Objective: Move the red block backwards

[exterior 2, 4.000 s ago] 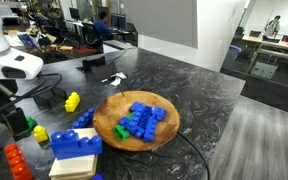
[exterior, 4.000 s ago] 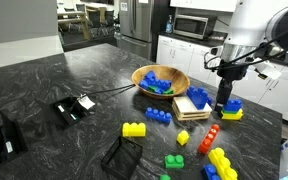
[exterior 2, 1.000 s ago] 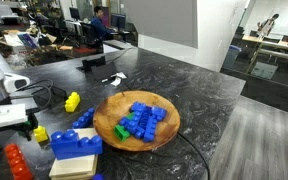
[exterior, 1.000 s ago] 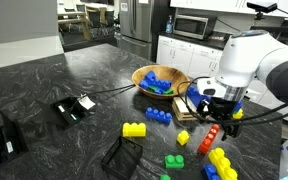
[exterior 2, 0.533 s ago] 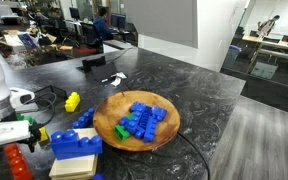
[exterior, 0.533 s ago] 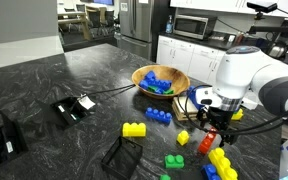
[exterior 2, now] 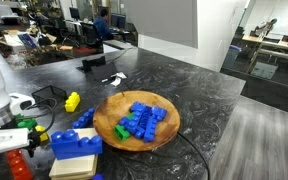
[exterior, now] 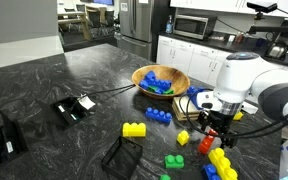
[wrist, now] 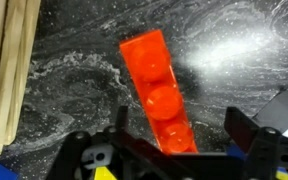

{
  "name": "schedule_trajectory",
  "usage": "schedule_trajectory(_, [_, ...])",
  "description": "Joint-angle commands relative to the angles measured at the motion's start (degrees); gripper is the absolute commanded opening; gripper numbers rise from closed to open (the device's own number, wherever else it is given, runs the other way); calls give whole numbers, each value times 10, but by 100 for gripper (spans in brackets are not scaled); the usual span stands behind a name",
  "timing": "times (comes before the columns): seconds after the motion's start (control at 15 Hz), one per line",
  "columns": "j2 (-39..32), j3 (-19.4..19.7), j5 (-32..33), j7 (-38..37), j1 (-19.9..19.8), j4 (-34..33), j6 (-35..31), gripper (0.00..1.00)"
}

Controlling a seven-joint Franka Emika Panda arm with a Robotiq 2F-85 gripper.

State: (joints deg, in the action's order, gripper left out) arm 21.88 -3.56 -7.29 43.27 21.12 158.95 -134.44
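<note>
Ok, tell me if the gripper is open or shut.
Open. In the wrist view the gripper has its fingers clear of the red block lying flat between them, counter showing on both sides.

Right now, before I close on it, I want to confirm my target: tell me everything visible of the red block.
The red block is a small elongated red-orange brick, glossy like plastic, with round studs in a row on top. It lies flat, studs up, on the dark marbled countertop, angled diagonally in the wrist view. The open end effector straddles its near end; no finger visibly touches it. A light wooden piece lies to one side, apart from it.
</note>
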Motion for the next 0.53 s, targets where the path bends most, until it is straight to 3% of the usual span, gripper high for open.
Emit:
schedule_trajectory(0.0, [-10, -4, -9, -10, -2, -1, -37, 70])
schedule_trajectory(0.47, [-6, 1, -10, -14, -2, -1, -52, 19])
